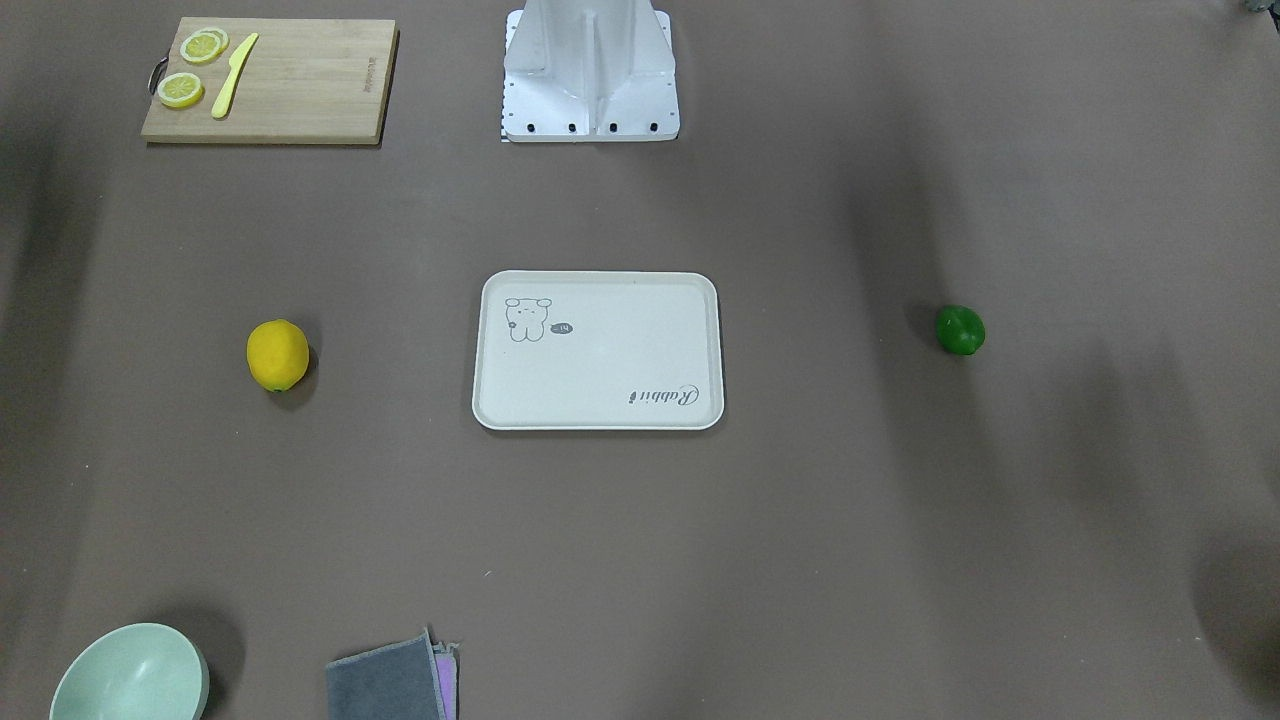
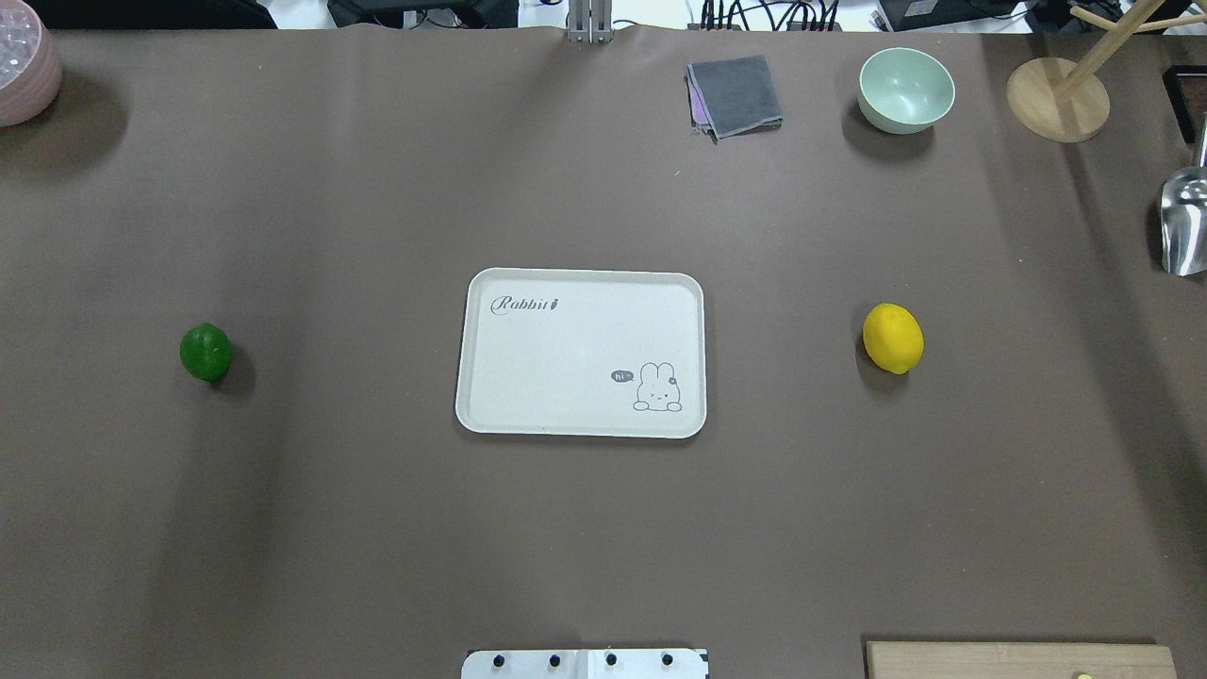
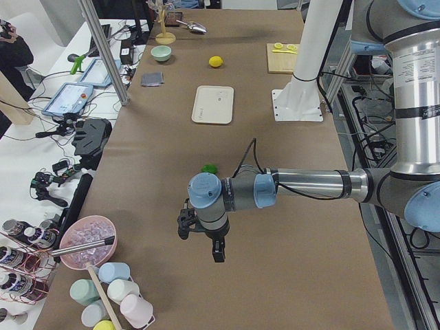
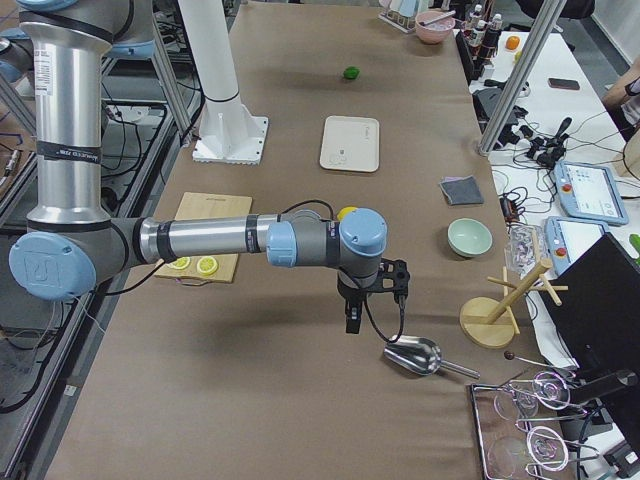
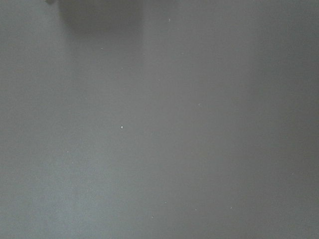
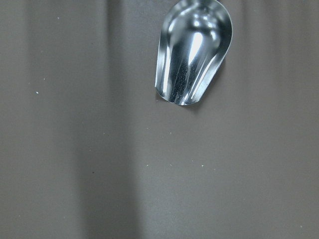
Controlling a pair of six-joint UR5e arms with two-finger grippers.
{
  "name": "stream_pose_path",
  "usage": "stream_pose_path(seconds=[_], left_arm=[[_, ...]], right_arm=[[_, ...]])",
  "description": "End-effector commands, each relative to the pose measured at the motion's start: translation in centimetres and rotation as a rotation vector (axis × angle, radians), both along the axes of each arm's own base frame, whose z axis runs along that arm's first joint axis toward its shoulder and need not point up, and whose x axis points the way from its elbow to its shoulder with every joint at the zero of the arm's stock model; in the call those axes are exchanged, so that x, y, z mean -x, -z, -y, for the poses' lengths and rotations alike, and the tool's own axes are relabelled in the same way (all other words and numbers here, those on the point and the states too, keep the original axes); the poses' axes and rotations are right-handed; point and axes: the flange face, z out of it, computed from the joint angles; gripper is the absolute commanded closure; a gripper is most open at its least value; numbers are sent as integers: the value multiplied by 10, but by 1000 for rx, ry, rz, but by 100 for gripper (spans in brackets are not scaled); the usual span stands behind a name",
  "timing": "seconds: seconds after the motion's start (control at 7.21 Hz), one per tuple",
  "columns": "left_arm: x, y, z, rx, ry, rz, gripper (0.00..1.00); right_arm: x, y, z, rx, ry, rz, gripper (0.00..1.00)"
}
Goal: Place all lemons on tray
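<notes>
The yellow lemon (image 1: 278, 354) (image 2: 893, 338) lies on the brown table on my right side of the tray. The glossy dark green lemon (image 1: 960, 330) (image 2: 206, 352) lies on my left side of it. The off-white tray (image 1: 600, 390) (image 2: 566, 405) sits in the middle with nothing on it. My left gripper (image 3: 200, 240) shows only in the exterior left view, hanging over bare table near the green lemon (image 3: 209, 168). My right gripper (image 4: 375, 300) shows only in the exterior right view, beyond the yellow lemon (image 4: 346, 212). I cannot tell whether either is open or shut.
A bamboo cutting board (image 1: 300, 90) with lemon slices and a yellow knife lies near the robot base (image 1: 590, 100). A green bowl (image 2: 905, 90), grey cloth (image 2: 735, 94), wooden stand (image 2: 1056, 99) and metal scoop (image 2: 1183, 222) (image 6: 194, 50) are at the far right. A pink bowl (image 2: 24, 71) is far left.
</notes>
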Motion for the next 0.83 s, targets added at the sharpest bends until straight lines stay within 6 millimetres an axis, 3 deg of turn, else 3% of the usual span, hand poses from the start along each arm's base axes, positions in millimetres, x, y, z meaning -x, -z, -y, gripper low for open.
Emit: stream_pose_path(seconds=[0.0, 0.42, 0.55, 0.69], left_arm=[[0, -1, 2, -2, -1, 1, 2], [-1, -1, 4, 7, 3, 1, 2], [-1, 7, 6, -3, 8, -6, 2], [-5, 10, 7, 44, 54, -35, 2]], right_arm=[[0, -1, -1, 2, 0, -1, 1], [0, 3, 1, -6, 0, 2, 1], [2, 7, 4, -11, 0, 13, 1], [14, 15, 9, -22, 19, 18, 1]])
